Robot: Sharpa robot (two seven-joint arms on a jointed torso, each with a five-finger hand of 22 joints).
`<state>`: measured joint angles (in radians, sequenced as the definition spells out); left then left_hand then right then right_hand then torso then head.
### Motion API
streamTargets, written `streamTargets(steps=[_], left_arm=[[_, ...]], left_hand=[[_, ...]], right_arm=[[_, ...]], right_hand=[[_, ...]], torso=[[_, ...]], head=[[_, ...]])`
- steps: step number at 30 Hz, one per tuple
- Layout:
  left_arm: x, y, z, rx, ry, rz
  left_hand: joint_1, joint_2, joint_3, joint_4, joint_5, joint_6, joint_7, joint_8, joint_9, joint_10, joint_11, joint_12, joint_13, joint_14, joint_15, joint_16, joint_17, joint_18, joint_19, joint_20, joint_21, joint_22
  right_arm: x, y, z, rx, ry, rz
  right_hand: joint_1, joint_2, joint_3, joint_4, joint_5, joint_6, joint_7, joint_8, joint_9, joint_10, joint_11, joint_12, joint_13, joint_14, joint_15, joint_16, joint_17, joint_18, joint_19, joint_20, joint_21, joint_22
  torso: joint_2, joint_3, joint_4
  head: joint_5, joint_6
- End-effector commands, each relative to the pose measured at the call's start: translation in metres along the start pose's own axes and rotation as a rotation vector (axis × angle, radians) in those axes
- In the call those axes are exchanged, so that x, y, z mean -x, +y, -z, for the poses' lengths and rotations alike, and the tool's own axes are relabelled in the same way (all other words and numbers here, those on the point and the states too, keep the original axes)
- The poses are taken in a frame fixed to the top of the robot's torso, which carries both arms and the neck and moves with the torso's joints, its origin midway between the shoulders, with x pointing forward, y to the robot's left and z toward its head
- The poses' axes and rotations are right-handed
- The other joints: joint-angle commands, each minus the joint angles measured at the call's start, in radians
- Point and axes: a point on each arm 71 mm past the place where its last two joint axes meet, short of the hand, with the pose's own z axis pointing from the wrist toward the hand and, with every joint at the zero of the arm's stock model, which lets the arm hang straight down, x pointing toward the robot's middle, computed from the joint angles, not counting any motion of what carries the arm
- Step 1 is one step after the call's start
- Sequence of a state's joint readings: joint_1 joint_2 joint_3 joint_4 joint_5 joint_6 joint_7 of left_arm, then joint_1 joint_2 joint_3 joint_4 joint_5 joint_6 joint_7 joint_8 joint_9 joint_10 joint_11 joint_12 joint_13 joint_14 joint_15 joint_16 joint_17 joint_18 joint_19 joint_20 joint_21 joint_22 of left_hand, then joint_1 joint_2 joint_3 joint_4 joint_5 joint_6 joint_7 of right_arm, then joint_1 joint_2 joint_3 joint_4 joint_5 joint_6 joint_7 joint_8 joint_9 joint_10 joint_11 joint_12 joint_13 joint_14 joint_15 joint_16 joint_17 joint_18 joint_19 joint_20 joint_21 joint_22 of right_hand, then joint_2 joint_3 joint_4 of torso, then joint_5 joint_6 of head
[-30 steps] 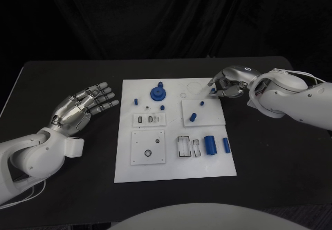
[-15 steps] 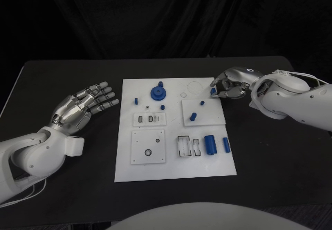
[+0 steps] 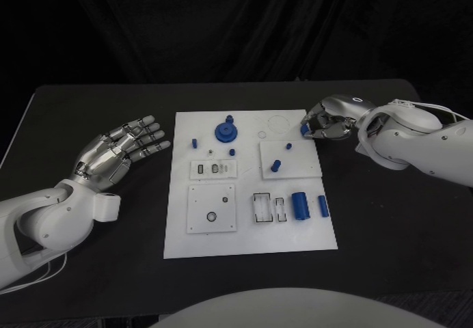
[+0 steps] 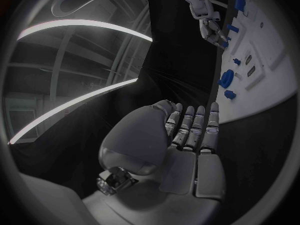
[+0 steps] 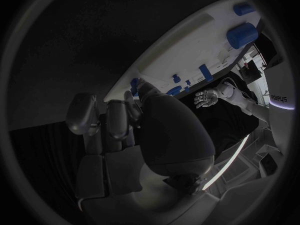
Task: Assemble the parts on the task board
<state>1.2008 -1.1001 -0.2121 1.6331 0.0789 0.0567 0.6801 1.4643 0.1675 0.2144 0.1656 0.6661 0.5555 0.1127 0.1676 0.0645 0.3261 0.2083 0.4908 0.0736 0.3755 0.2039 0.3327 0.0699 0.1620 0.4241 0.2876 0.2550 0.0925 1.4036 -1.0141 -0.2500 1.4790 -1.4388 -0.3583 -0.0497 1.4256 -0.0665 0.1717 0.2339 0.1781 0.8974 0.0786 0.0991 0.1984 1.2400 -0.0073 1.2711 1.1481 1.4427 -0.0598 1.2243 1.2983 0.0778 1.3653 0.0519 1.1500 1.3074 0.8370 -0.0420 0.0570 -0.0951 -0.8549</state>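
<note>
The white task board (image 3: 251, 239) lies mid-table. On it are a round blue part (image 3: 225, 132), small blue pegs (image 3: 194, 144) (image 3: 275, 165) and two blue cylinders (image 3: 299, 205). My right hand (image 3: 327, 125) hovers at the board's far right corner with its fingers curled in. It seems to pinch a small blue part (image 3: 303, 128), which also shows at the fingertips in the right wrist view (image 5: 134, 84). My left hand (image 3: 122, 147) lies left of the board, fingers spread, holding nothing; the left wrist view shows the flat left hand (image 4: 187, 135) and the board (image 4: 265, 75).
Square white sub-plates sit on the board: one with a small hole (image 3: 211, 210), one with rectangular slots (image 3: 268, 208). Bare black table (image 3: 394, 225) surrounds the board on all sides.
My right hand has drifted slightly to the right at the board's far corner, fingers still curled. The left hand has not moved.
</note>
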Motion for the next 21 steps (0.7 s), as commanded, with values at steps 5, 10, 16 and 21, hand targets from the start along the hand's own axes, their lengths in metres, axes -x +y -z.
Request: streamTargets(steps=[5, 10, 16, 21], left_arm=[[-0.0017, -0.0007, -0.0004, -0.024, 0.015, 0.016], [-0.0017, -0.0004, -0.0005, -0.022, 0.016, 0.017], [-0.0015, 0.0, -0.0008, -0.02, 0.017, 0.018], [-0.0011, 0.0006, -0.0011, -0.017, 0.018, 0.018]], left_hand=[[-0.011, 0.0, 0.008, 0.0, -0.004, -0.002, 0.005, 0.001, 0.001, -0.002, 0.007, 0.004, -0.002, 0.0, 0.005, 0.003, -0.001, -0.008, -0.008, 0.002, -0.005, -0.002], [-0.012, -0.001, 0.01, 0.0, -0.004, -0.003, 0.006, 0.001, 0.001, -0.002, 0.008, 0.004, -0.002, -0.001, 0.005, 0.003, -0.001, -0.008, -0.008, 0.002, -0.005, -0.002], [-0.012, -0.001, 0.01, 0.0, -0.004, -0.003, 0.006, 0.001, 0.001, -0.002, 0.008, 0.004, -0.002, -0.001, 0.005, 0.003, -0.001, -0.008, -0.008, 0.002, -0.005, -0.002], [-0.012, -0.001, 0.01, 0.0, -0.004, -0.003, 0.006, 0.001, 0.001, -0.002, 0.008, 0.004, -0.002, -0.001, 0.005, 0.003, -0.001, -0.008, -0.008, 0.002, -0.005, -0.002]], right_arm=[[0.0006, -0.0007, -0.0006, -0.02, -0.027, -0.001], [0.0015, 0.0005, -0.0012, -0.014, -0.043, -0.002], [0.0027, 0.0026, -0.0017, -0.006, -0.062, -0.004], [0.0032, 0.0052, -0.0019, 0.004, -0.074, -0.007]], right_hand=[[0.012, 0.003, 0.001, -0.006, 0.021, 0.033, 0.0, 0.023, 0.021, 0.002, 0.0, -0.001, 0.001, 0.006, -0.003, -0.005, 0.001, 0.014, 0.007, -0.002, -0.004, 0.064], [0.009, 0.006, -0.002, -0.004, 0.019, 0.053, -0.001, 0.042, 0.037, 0.004, -0.001, 0.0, 0.003, 0.007, -0.003, -0.005, 0.002, 0.013, 0.009, -0.002, -0.005, 0.066], [0.006, 0.01, -0.006, -0.003, 0.019, 0.066, -0.003, 0.06, 0.054, 0.008, -0.002, 0.003, 0.006, 0.008, -0.004, -0.004, 0.003, 0.013, 0.011, -0.003, -0.006, 0.068], [0.006, 0.012, -0.009, -0.004, 0.019, 0.077, -0.008, 0.079, 0.071, 0.011, -0.005, 0.005, 0.01, 0.01, -0.006, -0.002, 0.005, 0.013, 0.014, -0.004, -0.004, 0.071]], torso=[[0.001, 0.0002, 0.0001], [0.0, 0.0003, -0.0001], [0.0, 0.0004, 0.0006], [0.0, 0.0001, 0.0]], head=[[0.001, -0.001], [0.001, -0.001], [0.002, -0.002], [0.004, -0.004]])
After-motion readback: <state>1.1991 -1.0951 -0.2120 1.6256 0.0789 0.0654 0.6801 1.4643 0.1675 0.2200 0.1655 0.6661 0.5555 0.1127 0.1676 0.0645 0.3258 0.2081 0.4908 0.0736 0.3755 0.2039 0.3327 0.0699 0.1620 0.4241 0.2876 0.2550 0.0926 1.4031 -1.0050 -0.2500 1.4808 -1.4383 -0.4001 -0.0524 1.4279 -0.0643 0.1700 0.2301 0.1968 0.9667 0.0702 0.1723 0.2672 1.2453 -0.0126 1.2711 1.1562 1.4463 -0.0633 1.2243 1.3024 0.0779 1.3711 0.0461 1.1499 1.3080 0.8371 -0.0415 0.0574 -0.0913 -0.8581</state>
